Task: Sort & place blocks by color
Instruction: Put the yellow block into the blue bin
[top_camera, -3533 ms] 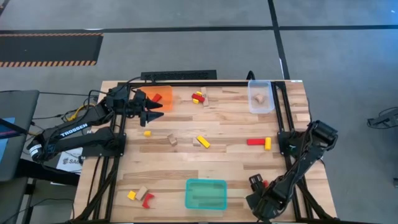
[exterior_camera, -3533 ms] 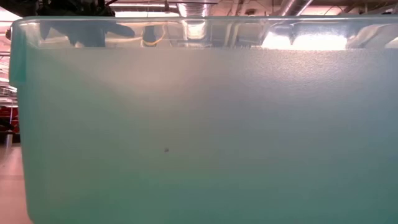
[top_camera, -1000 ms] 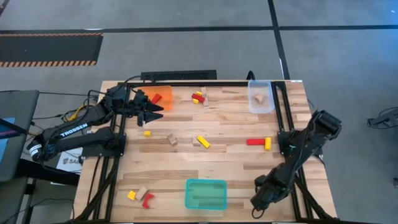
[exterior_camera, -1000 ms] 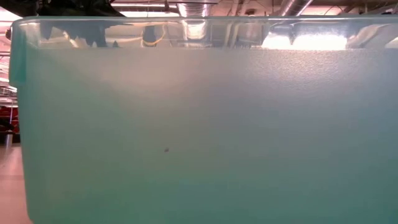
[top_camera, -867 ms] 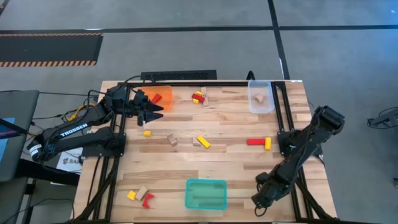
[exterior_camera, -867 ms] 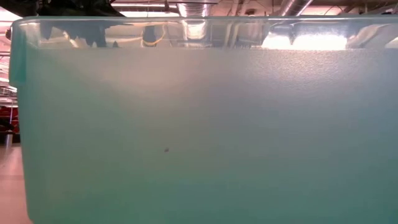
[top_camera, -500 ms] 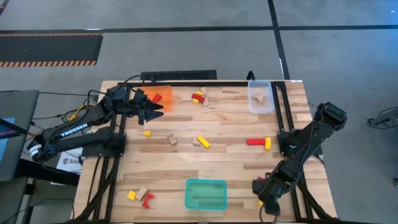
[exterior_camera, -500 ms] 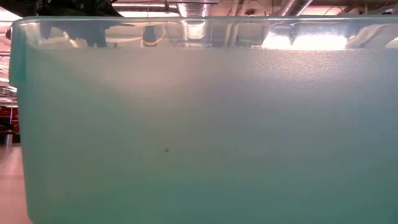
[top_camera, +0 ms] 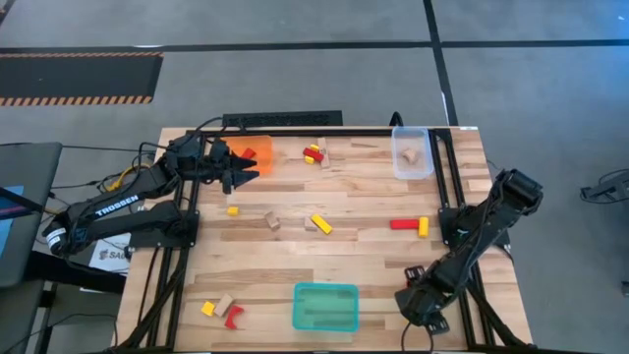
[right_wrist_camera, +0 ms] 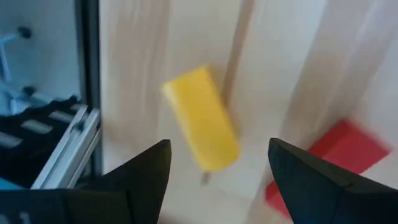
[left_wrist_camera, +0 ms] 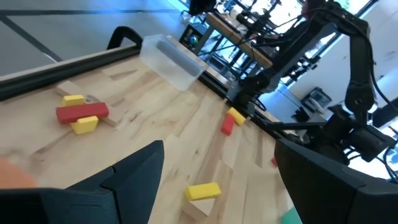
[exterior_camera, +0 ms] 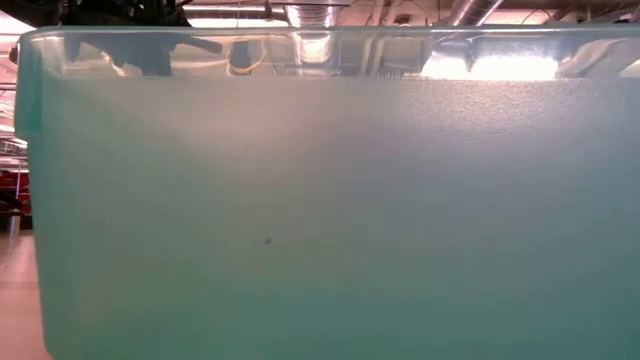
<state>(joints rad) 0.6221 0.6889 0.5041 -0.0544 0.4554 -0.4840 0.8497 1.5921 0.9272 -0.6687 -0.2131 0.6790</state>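
Right gripper [top_camera: 421,305], seen from above, has risen slightly over the surface's [top_camera: 364,256] near right corner since a moment ago, while the left gripper [top_camera: 246,165] stays spread beside the orange tray [top_camera: 257,147] holding a red block [top_camera: 246,154]. From table level only the teal tray's [exterior_camera: 320,200] wall shows. Its wrist camera shows open, empty fingers framing a yellow block [right_wrist_camera: 202,118] and another red block [right_wrist_camera: 326,162], likely the next pick.
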